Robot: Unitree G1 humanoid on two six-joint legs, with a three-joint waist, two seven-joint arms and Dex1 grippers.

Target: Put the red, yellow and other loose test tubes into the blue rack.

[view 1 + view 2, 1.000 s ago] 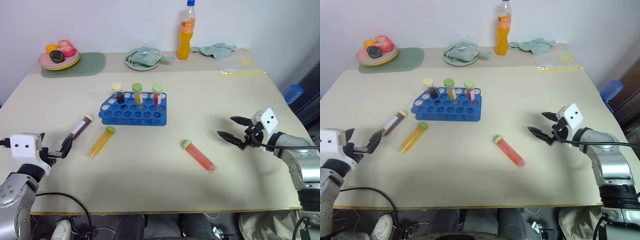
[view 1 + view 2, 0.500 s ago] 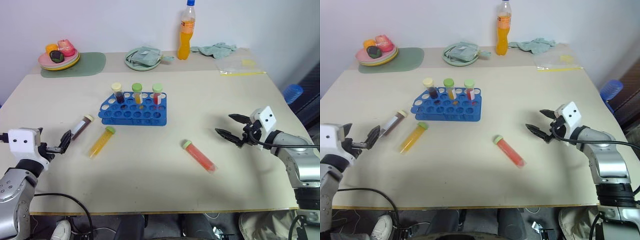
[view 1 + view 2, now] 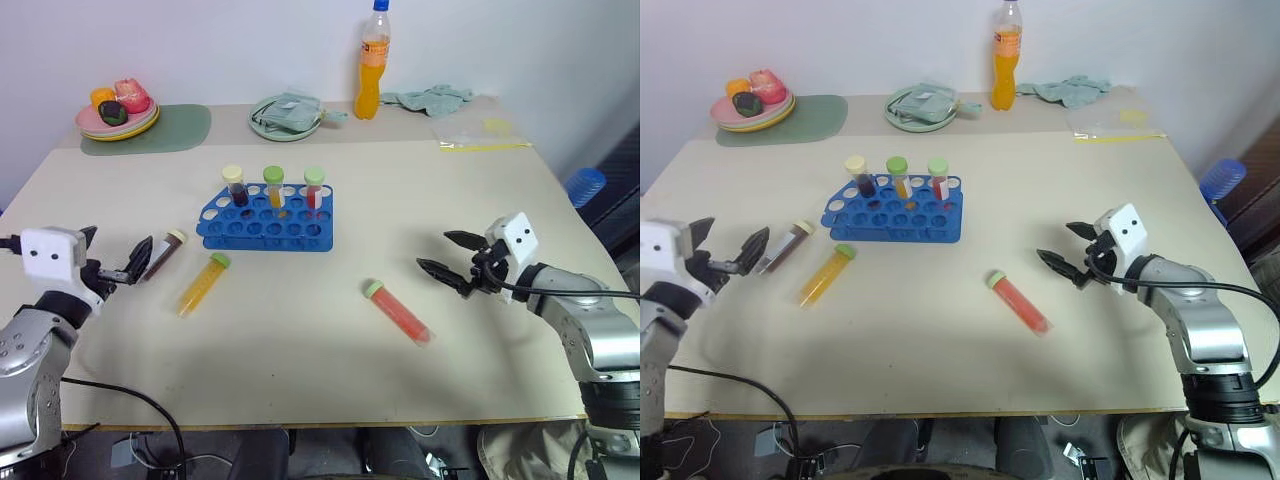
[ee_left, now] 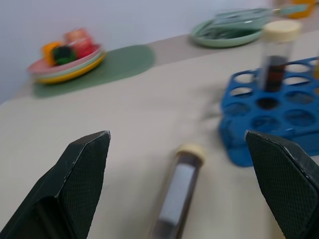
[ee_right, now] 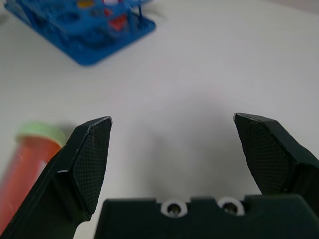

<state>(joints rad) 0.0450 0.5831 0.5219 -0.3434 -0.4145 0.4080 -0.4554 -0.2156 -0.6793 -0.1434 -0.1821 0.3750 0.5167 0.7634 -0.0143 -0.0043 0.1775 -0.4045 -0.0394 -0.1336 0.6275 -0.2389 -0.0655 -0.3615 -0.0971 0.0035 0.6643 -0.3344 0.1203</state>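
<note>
Blue perforated plastic rack [image 3: 266,222], cylindrical tubes

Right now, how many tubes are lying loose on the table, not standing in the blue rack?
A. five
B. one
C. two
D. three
D: three lie flat on the table, the dark tube, the yellow tube and the red tube, while three others stand upright in the blue rack.
</note>
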